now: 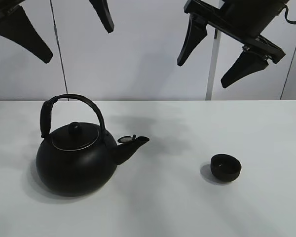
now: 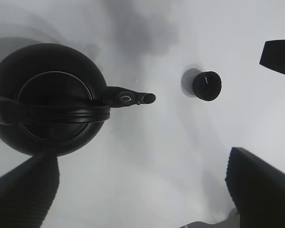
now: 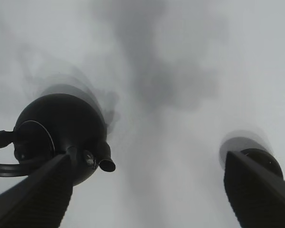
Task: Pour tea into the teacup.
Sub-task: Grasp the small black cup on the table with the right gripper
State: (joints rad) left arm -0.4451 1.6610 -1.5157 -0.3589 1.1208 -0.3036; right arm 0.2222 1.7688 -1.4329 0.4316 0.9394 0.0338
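Note:
A big round black kettle [image 1: 74,158] with an arched handle stands on the left of the white table, its spout pointing right toward the teacup. The teacup [image 1: 225,167] is small, matte black and handleless, and stands upright on the right. My left gripper [image 1: 79,43] hangs open and empty high above the kettle. My right gripper [image 1: 203,73] hangs open and empty high above the space between kettle and cup. The left wrist view shows the kettle [image 2: 47,99] and the teacup [image 2: 206,85] from above. In the right wrist view the teacup [image 3: 259,156] is partly hidden behind a finger [image 3: 256,190].
The white table [image 1: 163,207] runs across the whole view, with a pale wall behind it. A thin vertical pole [image 1: 213,59] stands behind the right gripper. A dark finger of the other gripper [image 2: 278,57] shows at the edge of the left wrist view.

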